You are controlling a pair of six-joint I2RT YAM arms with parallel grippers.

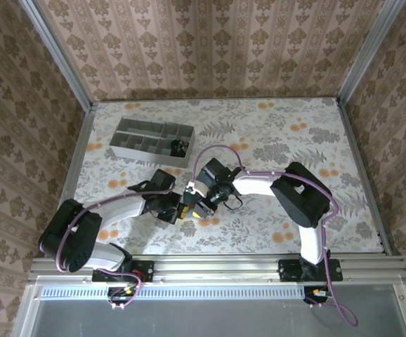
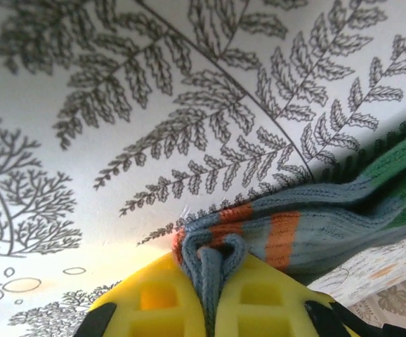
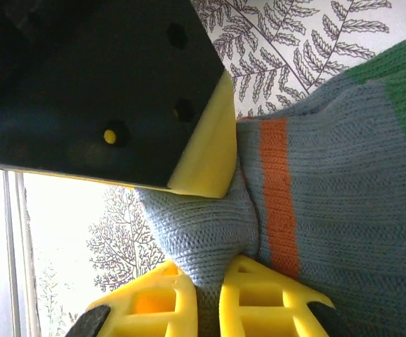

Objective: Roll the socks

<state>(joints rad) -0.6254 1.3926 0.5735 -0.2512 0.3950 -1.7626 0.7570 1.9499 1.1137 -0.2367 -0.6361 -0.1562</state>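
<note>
Left gripper (image 2: 213, 298): yellow fingers pressed together on a pinched fold of the teal-grey striped sock (image 2: 315, 225), at its orange-banded end. Right gripper (image 3: 208, 305): also clamped on this sock, just beside the left gripper's hold. The sock sits mid-table on the fern-print tablecloth (image 2: 119, 105), where the two grippers meet. The left wrist view shows the pinched fold edge-on. The right wrist view shows the left gripper's yellow finger (image 3: 206, 151) touching the fabric. The top view adds a grey compartment tray (image 1: 143, 156) at the far left, with a small dark item (image 1: 180, 147), unidentifiable, at its right end.
</note>
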